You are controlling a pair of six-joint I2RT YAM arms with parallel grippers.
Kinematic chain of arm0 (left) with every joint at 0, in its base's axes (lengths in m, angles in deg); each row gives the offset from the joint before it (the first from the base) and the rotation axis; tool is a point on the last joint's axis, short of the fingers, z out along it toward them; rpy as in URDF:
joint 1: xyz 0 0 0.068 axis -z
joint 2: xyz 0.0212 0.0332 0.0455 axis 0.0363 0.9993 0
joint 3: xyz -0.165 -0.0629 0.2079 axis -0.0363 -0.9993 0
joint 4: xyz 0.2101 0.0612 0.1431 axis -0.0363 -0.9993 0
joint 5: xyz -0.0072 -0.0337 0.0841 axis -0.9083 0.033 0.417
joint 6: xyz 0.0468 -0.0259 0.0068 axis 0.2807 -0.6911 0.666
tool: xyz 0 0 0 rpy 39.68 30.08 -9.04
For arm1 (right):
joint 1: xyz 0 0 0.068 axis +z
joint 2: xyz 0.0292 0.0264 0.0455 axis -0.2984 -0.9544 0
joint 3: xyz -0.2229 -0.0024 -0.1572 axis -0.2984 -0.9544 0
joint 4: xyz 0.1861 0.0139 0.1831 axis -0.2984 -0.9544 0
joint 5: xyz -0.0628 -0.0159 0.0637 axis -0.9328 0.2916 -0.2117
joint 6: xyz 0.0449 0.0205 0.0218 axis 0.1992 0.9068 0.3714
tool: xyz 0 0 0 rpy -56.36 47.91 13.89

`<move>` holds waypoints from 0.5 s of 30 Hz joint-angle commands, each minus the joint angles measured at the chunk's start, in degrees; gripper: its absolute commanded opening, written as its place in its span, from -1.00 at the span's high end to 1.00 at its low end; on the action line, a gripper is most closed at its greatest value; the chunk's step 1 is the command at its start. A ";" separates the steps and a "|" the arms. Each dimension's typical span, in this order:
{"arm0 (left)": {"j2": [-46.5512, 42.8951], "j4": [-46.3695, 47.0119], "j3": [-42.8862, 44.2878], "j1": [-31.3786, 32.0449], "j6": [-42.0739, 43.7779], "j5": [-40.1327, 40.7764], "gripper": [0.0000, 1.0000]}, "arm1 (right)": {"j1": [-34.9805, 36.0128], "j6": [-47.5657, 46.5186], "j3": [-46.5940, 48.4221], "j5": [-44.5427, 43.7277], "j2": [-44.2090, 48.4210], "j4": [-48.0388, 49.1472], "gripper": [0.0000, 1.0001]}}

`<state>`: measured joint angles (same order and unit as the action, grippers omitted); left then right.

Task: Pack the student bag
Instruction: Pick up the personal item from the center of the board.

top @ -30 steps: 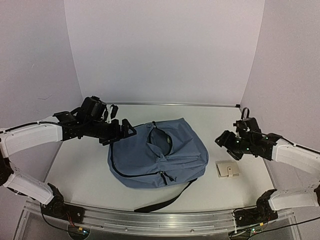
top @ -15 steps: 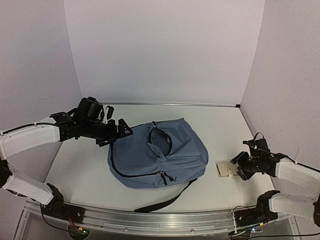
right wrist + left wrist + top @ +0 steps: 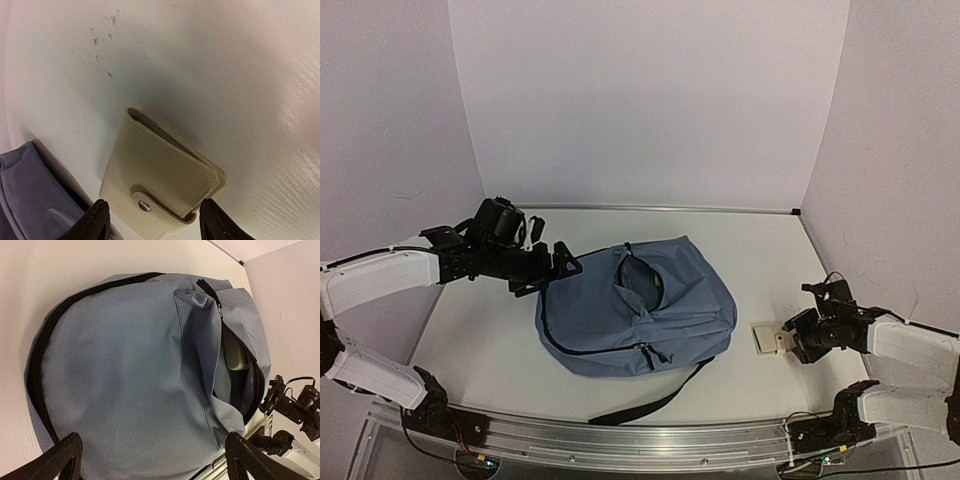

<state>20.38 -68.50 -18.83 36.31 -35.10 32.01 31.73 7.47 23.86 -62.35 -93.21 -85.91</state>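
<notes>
Left gripper (image 3: 152, 452) spread over dusty-blue student bag (image 3: 665, 310), zip (image 3: 240, 347) gaping, right gripper (image 3: 154, 220) astride cream wallet (image 3: 160, 172), grip unclear

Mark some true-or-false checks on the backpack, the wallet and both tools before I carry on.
1. The cream wallet lies on the table, right of the blue backpack. True.
2. The right tool has a finger on either side of the wallet. True; whether they press it yet is unclear.
3. The left tool grips a backpack strap. False: it is wide open near the backpack's left edge, holding nothing.
4. The backpack's pocket is zipped shut. False: it gapes, and something shows inside.
5. The wallet lies unfolded. False: it is folded, its snap tab fastened.
</notes>
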 commanded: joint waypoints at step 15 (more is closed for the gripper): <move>-2.21 0.29 0.07 -1.25 1.37 -0.94 -0.99 | -0.29 0.44 2.68 -3.82 -7.47 3.22 0.03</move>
<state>20.31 -68.67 -18.83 35.48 -34.66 31.45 31.73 8.63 24.41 -63.90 -98.97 -84.07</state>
